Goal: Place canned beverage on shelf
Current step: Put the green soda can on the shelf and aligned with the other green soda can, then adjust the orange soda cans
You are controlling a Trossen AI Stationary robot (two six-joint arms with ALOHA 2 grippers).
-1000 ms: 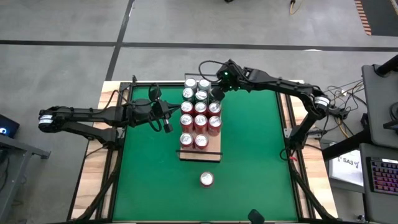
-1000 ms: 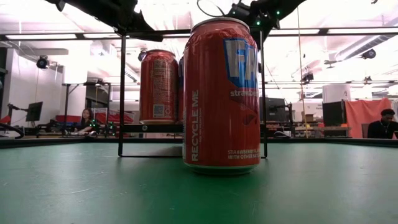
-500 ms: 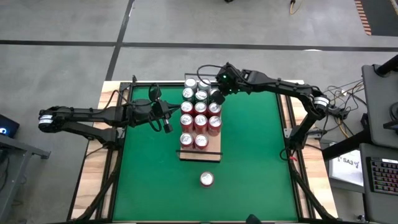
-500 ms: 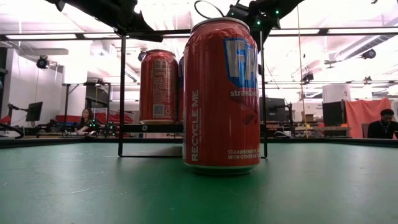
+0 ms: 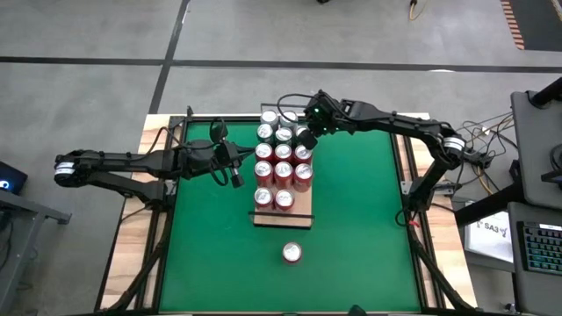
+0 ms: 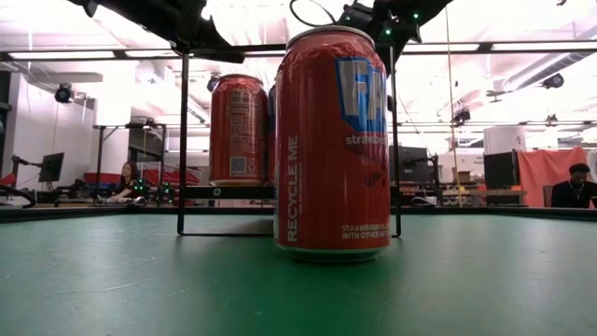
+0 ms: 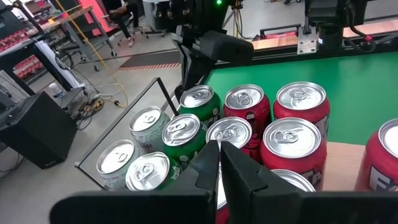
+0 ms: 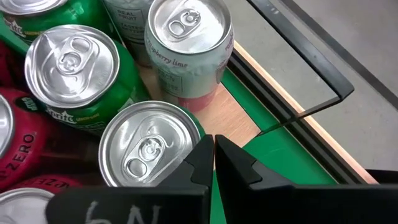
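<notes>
The shelf (image 5: 283, 219), a pale wood board with thin black rails (image 6: 183, 140), stands mid-table and carries several upright cans (image 5: 283, 158), red, green and pale. One red can (image 5: 291, 254) (image 6: 331, 140) stands alone on the green mat in front of the shelf's near end. My right gripper (image 5: 303, 133) (image 8: 213, 152) is shut and slants down at the shelf's far right corner, beside a green can (image 8: 146, 149). My left gripper (image 5: 235, 178) (image 7: 219, 155) is shut and hovers off the shelf's left side, above can height. My right gripper's shut fingertips (image 8: 202, 155) stand right at the rim of the green can (image 8: 186, 134), on its side toward the shelf's edge. They come slanting down from the table's far right. I cannot tell whether they touch the can.
A pale can (image 8: 186, 37) stands just beyond the green one, at the shelf's far end. The green mat (image 5: 360, 219) lies open left, right and in front of the shelf. A pale wooden border (image 5: 140, 202) frames the mat. People sit far back in the room.
</notes>
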